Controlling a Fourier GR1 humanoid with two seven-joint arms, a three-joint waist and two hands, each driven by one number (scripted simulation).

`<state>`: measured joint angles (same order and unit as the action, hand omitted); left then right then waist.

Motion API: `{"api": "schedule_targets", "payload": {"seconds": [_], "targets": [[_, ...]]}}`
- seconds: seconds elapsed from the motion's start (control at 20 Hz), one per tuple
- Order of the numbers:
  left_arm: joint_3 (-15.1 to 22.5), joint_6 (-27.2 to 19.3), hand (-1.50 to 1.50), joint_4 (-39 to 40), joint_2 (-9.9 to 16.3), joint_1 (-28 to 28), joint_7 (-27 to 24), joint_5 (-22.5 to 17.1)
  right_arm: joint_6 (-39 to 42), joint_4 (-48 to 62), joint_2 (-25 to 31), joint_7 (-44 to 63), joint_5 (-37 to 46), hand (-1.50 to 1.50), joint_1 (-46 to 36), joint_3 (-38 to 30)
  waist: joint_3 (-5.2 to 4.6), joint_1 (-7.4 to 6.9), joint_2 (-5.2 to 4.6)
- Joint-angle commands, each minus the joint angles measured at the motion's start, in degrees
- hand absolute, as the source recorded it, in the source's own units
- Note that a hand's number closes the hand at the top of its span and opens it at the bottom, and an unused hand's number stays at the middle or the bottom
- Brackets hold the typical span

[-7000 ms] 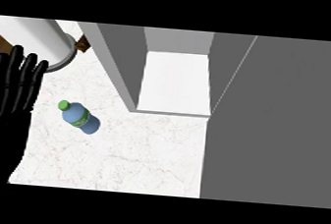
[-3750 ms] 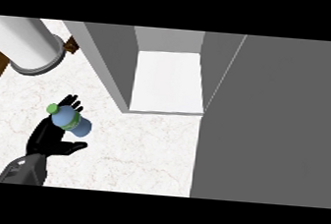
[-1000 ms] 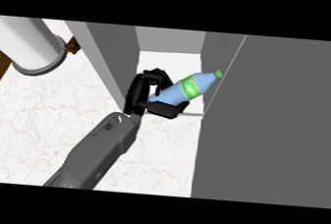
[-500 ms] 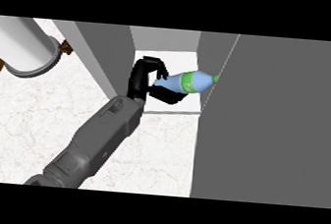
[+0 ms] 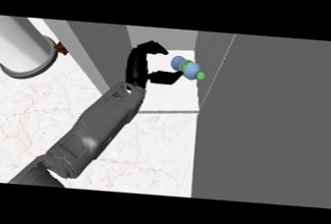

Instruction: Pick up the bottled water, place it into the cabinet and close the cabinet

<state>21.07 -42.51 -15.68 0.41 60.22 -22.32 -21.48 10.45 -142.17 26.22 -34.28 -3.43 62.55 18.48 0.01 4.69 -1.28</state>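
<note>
Bottled water inside the open cabinet, over its white floor, green cap toward the grey door at right; left hand curled beside it, thumb against the bottle's near side, fingers arched above. White marbled counter below, grey forearm crossing it; pale cylinder upper left. Right hand out of sight.

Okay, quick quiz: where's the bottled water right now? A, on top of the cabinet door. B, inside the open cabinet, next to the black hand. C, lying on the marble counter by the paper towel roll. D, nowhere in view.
B: the bottled water sits on the white shelf of the cabinet, beside the left hand.
</note>
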Motion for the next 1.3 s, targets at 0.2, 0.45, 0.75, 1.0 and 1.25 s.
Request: {"api": "schedule_targets", "payload": {"seconds": [0.2,0.45,0.75,1.0,1.25], "targets": [[-2.8,-3.4,-1.50,6.3,0.7,5.1,-2.1,0.3,1.1,-4.3,-0.5,0.6,-3.2,-1.50,1.2,0.5,-0.13,0.37,-0.49],[-8.6,3.5,-1.50,-1.4,2.0,5.7,-9.9,-4.7,1.9,-2.4,-0.5,0.2,-3.6,-1.50,1.4,0.0,-0.21,-1.02,-0.14],[-11.6,16.9,1.50,-5.1,-0.4,3.3,-17.4,-9.1,2.3,-2.8,-0.6,1.3,-3.1,-1.50,-1.7,0.0,-0.15,-1.15,-0.35],[-9.5,19.8,1.50,-7.1,-0.4,1.4,-17.5,-10.8,0.6,-5.0,-2.6,4.4,-1.5,-1.50,-0.8,3.2,-0.09,-2.57,0.90],[-2.8,19.5,1.50,-14.0,-0.4,-2.3,-14.9,-17.1,1.2,-7.6,-0.7,6.5,-1.2,-1.50,-1.7,1.8,-0.08,-1.96,1.13]]}}
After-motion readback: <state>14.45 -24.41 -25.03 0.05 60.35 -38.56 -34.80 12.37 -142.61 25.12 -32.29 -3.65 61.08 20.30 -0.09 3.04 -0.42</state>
